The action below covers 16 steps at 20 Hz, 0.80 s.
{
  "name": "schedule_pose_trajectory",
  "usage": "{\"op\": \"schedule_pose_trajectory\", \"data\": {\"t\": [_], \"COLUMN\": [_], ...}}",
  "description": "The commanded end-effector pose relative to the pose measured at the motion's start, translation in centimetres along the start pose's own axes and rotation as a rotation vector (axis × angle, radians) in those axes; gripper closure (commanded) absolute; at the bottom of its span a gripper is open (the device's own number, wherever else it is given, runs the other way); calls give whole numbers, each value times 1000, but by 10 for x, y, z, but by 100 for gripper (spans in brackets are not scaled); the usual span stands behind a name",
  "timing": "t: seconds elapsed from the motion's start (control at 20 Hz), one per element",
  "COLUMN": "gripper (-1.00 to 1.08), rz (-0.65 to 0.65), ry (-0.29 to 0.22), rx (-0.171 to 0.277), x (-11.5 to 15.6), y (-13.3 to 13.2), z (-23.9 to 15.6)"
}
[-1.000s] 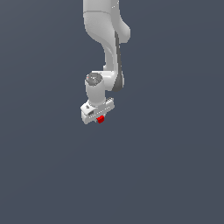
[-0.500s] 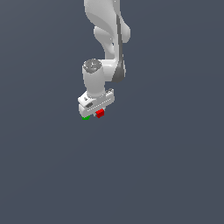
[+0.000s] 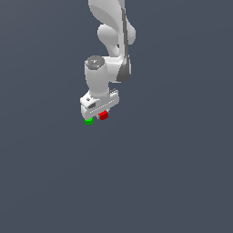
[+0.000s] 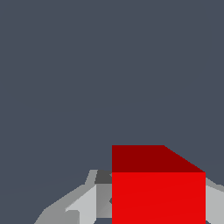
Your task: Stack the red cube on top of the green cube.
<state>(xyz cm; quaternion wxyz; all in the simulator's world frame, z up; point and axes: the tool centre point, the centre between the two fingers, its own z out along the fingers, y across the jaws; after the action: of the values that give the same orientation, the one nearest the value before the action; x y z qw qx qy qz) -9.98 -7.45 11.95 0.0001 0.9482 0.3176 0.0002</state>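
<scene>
Under the white wrist, the gripper (image 3: pixel 103 113) is clamped on the red cube (image 3: pixel 104 115), which fills the space between the fingers in the wrist view (image 4: pixel 158 192). The grip is there so the cube can be carried and set down squarely. The green cube (image 3: pixel 89 121) lies just beside it, toward the exterior view's left, and is absent from the wrist view, so the red cube is probably not yet above it. No edge of the grey floor shows.
</scene>
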Motion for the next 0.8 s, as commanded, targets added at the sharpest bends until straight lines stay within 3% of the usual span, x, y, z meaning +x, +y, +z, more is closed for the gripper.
{"op": "schedule_pose_trajectory", "data": {"t": [0.0, 0.3, 0.75], "gripper": [108, 108, 108], "rz": [0, 0, 0], "ry": [0, 0, -1], "rx": [0, 0, 0], "x": [0, -15, -68], "y": [0, 9, 42], "z": [0, 10, 46]}}
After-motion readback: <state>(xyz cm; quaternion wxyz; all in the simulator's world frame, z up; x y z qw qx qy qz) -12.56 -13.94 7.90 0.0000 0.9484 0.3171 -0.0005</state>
